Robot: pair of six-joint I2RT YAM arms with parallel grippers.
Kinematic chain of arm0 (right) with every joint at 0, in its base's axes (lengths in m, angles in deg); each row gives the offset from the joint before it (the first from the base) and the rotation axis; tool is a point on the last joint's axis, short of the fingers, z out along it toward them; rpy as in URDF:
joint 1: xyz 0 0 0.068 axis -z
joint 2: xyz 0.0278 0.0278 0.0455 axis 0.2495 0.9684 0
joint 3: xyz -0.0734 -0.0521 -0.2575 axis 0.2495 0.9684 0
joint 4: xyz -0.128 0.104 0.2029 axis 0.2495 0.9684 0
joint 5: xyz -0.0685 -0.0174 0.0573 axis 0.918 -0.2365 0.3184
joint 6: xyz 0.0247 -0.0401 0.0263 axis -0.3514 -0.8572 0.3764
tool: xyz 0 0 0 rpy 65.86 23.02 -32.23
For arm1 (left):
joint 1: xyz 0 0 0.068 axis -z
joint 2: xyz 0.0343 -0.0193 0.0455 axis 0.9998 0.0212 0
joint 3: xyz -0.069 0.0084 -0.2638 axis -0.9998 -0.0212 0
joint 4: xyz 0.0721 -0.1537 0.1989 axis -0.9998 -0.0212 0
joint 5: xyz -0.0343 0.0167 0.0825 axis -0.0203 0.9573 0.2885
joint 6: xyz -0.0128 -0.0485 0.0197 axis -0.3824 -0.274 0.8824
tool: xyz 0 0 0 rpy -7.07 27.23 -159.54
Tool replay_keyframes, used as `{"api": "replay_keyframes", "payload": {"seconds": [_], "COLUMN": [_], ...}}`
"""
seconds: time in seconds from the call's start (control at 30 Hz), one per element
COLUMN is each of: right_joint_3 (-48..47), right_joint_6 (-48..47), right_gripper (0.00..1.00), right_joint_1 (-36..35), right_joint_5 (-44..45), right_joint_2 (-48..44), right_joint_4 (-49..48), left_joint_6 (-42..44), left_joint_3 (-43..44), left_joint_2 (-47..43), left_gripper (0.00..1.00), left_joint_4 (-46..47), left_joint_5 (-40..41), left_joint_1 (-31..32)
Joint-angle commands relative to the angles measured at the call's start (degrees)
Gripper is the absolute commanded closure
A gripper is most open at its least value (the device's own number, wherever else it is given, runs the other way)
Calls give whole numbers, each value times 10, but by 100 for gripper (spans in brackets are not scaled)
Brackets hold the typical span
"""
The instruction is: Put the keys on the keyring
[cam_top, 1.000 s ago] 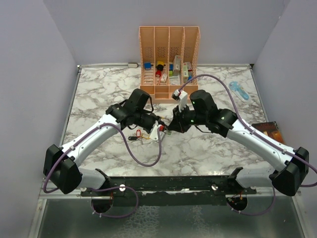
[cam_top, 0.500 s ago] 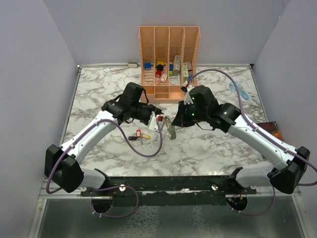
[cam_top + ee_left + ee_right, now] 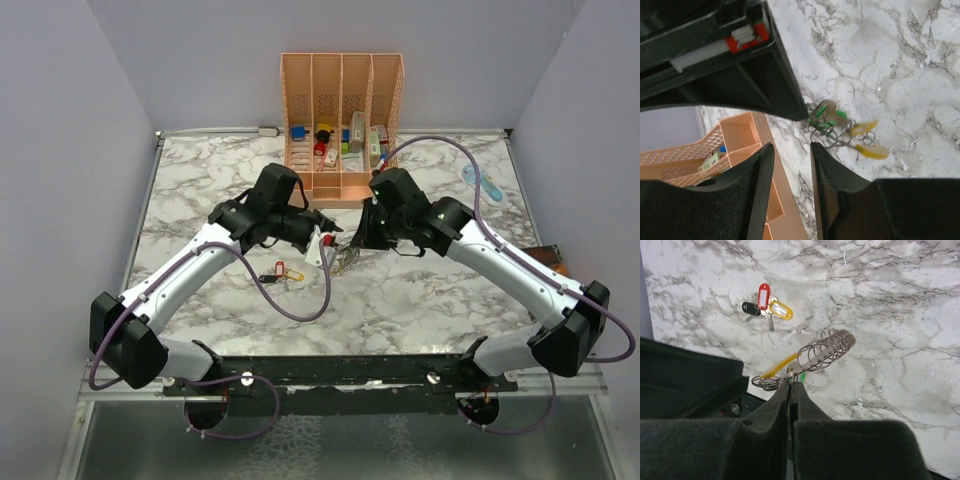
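Left claw [image 3: 790,148] has let go of the keyring [image 3: 826,351].

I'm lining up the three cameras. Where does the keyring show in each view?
Top external: keyring at the middle of the picture.
Left wrist: keyring right of centre, past the fingers.
Right wrist: keyring at centre, its end at the tips of the shut right gripper.
Shared landmark: the marble table, under it in all three.
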Motion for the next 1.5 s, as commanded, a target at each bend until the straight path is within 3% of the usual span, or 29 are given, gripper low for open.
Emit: {"api": "replay_keyframes", "payload": {"seconds": [0.0, 0.7, 1.23, 1.47], "right_joint_3": [-39, -78, -76, -73], "right_joint_6": [57, 117, 120, 136], "right_gripper": [99, 99, 99, 99], "right_joint_1": [1, 1, 1, 1], "right_joint_5": [58, 84, 60, 59], "right_joint_2": [9, 42, 29, 21], "right_joint_4": [24, 48, 37, 41], "left_joint_6": [-32, -77, -69, -46], "left_joint_3": [12, 25, 0, -13], "left_joint_2": [0, 29, 31, 24], "left_gripper": [62, 69, 85, 100], "left_joint_4": [-8, 23, 47, 50], "left_joint_5": [-28, 36, 103, 115], "left_joint_1": [17, 55, 62, 62]}}
